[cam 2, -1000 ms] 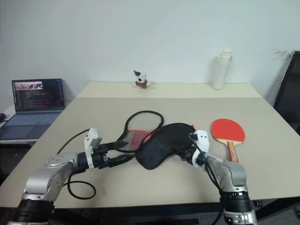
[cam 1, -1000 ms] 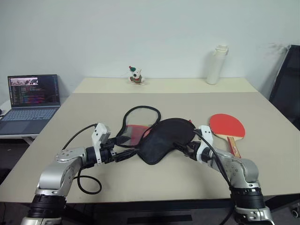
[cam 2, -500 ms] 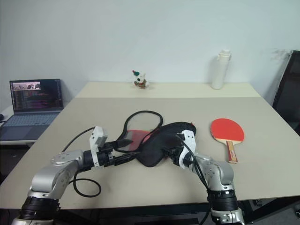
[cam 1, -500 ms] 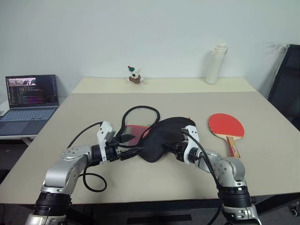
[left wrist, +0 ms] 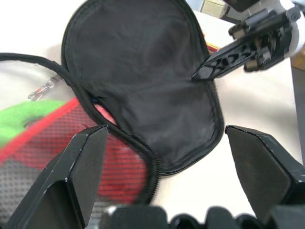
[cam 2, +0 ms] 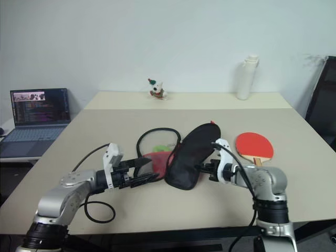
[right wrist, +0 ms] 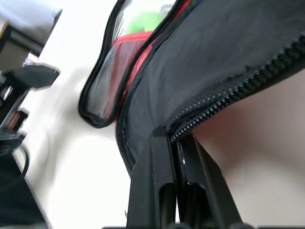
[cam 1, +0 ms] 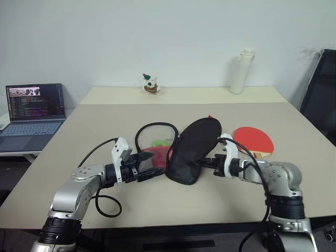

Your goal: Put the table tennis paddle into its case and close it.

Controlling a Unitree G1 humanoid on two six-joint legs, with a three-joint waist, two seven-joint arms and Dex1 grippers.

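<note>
Case (cam 1: 191, 149) opening step: black flap edge clamped in right tool (cam 1: 208, 162); left tool (cam 1: 153, 171), fingers apart, beside red half. Next: hold flap up, fetch paddle (cam 1: 254, 142) beyond right tool.

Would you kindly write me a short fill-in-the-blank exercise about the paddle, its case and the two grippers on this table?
1. The right gripper is shut on the ____ edge of the case.
2. The left gripper has its fingers ____.
3. The table tennis paddle lies on the table with its ____ rubber face up.
4. At the table's far edge, the white bottle stands ____.

Missing words: zipper; open; red; upright
</note>
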